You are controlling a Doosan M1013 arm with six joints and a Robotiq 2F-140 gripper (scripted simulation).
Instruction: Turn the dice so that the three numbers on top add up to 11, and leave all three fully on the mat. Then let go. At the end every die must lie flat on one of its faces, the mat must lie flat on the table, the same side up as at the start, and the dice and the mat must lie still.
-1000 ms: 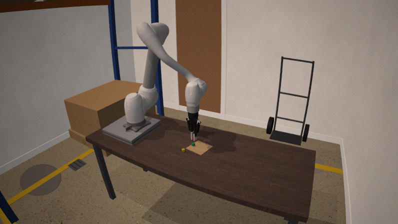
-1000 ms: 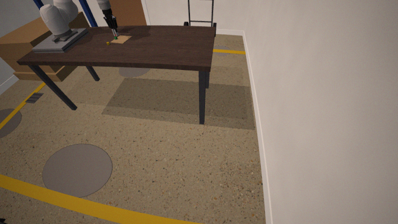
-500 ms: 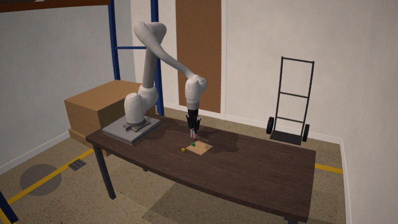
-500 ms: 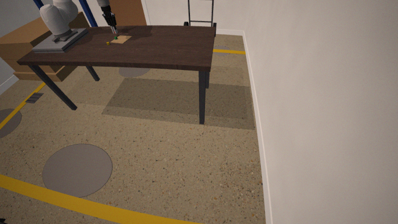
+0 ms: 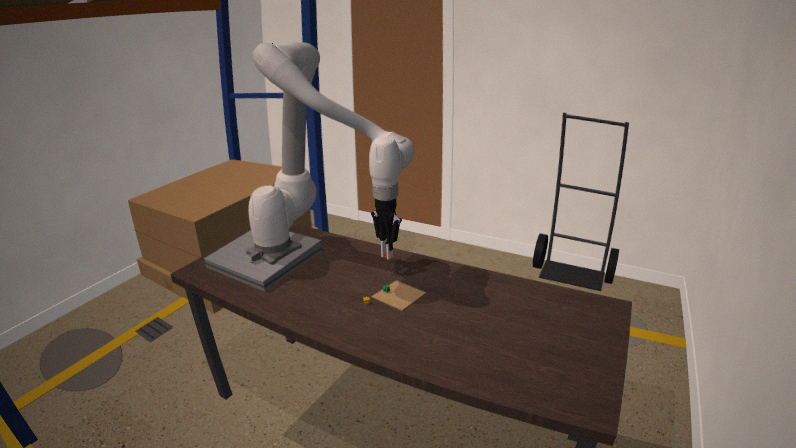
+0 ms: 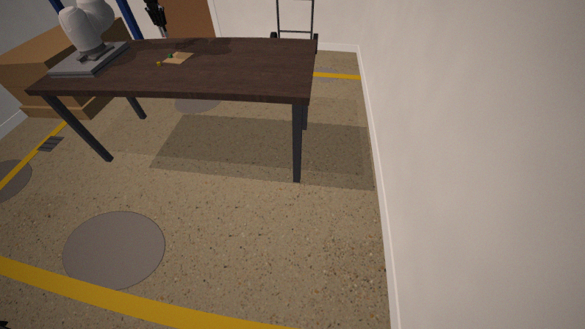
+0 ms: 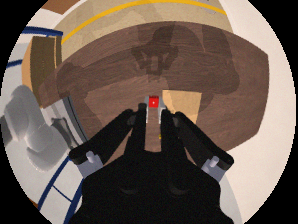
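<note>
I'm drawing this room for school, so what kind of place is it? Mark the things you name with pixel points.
Probably a warehouse or workshop: there's a hand truck (image 5: 588,192) (image 6: 295,31) by the wall, stacked cardboard boxes (image 5: 172,200) (image 6: 24,56), and yellow floor lines.

Top, exterior views: same table

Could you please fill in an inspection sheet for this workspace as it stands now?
Surface: dark wooden table, upright on its legs.
Mat: tan mat, on the table.
Green die: on the mat, near its edge.
Yellow die: on the table, beside the mat.
Red die: held above the table, one pip facing the wrist view.
Clutter: nothing seen.
Gripper: fingers shut on the red die.
Cables: nothing seen.
Surroundings: stacked boxes and a hand truck.
</note>
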